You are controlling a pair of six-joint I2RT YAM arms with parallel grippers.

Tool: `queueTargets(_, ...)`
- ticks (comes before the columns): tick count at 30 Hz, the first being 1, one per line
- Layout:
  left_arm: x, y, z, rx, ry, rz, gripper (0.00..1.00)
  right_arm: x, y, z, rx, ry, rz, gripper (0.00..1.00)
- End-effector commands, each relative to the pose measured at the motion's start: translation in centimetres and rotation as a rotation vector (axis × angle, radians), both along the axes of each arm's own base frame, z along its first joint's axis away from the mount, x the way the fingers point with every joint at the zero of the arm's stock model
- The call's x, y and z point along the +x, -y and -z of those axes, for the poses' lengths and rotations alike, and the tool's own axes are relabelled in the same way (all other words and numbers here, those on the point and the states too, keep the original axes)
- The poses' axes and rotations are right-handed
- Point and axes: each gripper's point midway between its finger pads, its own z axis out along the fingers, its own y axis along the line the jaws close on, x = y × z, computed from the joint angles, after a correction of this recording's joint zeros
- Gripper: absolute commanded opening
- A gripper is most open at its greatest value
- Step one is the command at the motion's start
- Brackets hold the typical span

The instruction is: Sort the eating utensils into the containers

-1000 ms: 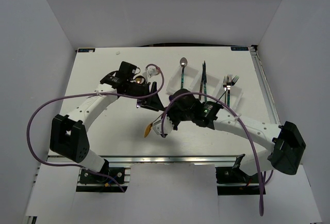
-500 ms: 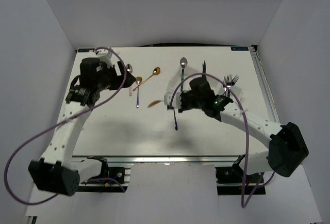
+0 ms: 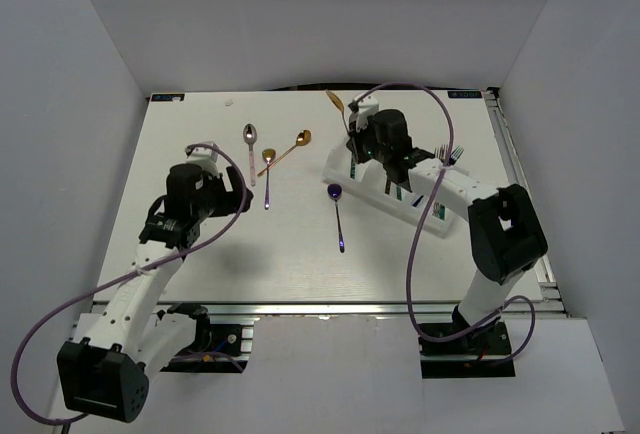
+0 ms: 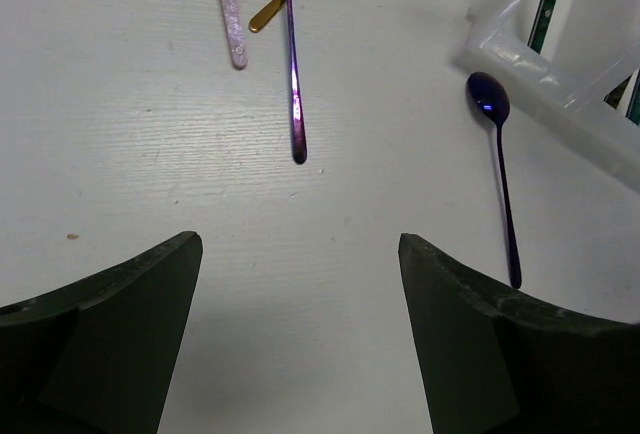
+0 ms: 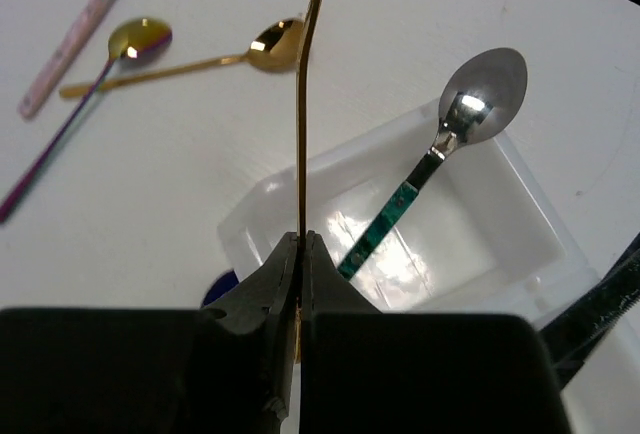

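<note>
Tabletop (image 3: 250,254) right side: tray (image 3: 333,167), right pincer (image 5: 302,242), gold utensil (image 5: 304,124)

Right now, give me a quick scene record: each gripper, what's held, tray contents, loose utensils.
left gripper: open, empty, above the table
right gripper: shut on gold utensil, above the tray
tray contents: green-handled silver spoon in one compartment; forks at its right side
loose on table: purple spoon, gold spoon, pink-handled spoon, rainbow spoon
</note>
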Motion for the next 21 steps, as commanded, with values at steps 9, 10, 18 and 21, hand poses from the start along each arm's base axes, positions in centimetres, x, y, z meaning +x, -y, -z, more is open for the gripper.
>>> queueTargets(9,-0.1,-1.6,-2.0,0.042,0.136,-0.056,0.92,6.7,0.7,-2.0,0.221,-0.014,0.354,0.00)
queueTargets(10,0.0,-1.6,-1.9,0.044,0.133,-0.059,0.92,6.8,1.1,-2.0,0.208,0.000,0.369,0.00)
queueTargets(18,0.2,-1.6,-2.1,0.042,0.140,-0.059,0.91,5.7,2.4,0.4,0.153,-0.019,0.384,0.00)
queueTargets(21,0.1,-1.6,-2.2,0.044,0.147,-0.056,0.92,5.6,2.8,1.4,0.127,-0.028,0.400,0.00)
